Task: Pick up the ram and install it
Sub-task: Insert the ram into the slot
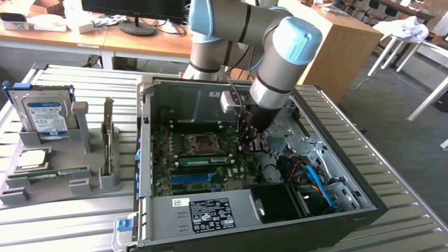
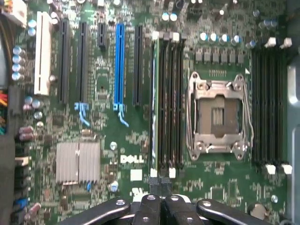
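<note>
The gripper's (image 2: pixel 162 190) black fingers (image 2: pixel 149 206) sit closest to the wrist camera, pressed together with no gap and nothing between them. Their tips hang just over the end of the memory slots beside the CPU socket (image 2: pixel 218 117). In the exterior view the gripper (image 1: pixel 251 137) reaches down inside the case, just to the socket's (image 1: pixel 201 143) exterior-view right.

The open computer case (image 1: pixel 364 202) encloses the socket on all sides. The green motherboard (image 2: pixel 220 187) carries the socket near its middle. A grey holder (image 1: pixel 63 186) stands well apart from the socket, outside the case on the exterior view's left. A silver hard drive (image 1: pixel 45 115) stands upright in it, with a dark expansion card (image 1: pixel 107 142) on edge between the drive and the case.

The ram (image 2: pixel 153 108) stands edge-on in the slot of that bank farthest from the socket. In the exterior view it is a thin green strip (image 1: pixel 203 159) just beside the socket. A second green stick (image 1: pixel 60 172) lies low in the holder.
</note>
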### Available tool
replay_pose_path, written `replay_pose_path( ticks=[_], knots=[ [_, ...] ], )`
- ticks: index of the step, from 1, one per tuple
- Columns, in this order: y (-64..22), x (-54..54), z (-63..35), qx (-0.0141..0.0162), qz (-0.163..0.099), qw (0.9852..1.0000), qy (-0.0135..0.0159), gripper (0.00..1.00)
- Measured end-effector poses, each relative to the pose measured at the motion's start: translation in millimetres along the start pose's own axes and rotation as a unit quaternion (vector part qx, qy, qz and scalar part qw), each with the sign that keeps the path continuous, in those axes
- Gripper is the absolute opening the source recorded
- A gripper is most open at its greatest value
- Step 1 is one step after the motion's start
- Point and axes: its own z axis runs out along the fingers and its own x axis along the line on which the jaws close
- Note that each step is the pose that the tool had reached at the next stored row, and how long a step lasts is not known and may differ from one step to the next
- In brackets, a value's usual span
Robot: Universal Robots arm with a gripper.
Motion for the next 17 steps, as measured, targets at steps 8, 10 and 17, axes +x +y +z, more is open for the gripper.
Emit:
replay_pose_path(
  ticks=[8,10,17],
  knots=[
    [-14.1,-0.5,-6.2,-0.0014,0.0,1.0,0.0001,0.11],
    [-16.6,-0.7,-8.2,-0.0016,0.0,1.0,0.0,0.11],
    [-21.1,-1.7,-19.9,-0.0017,0.0,1.0,0.0,0.11]
  ],
)
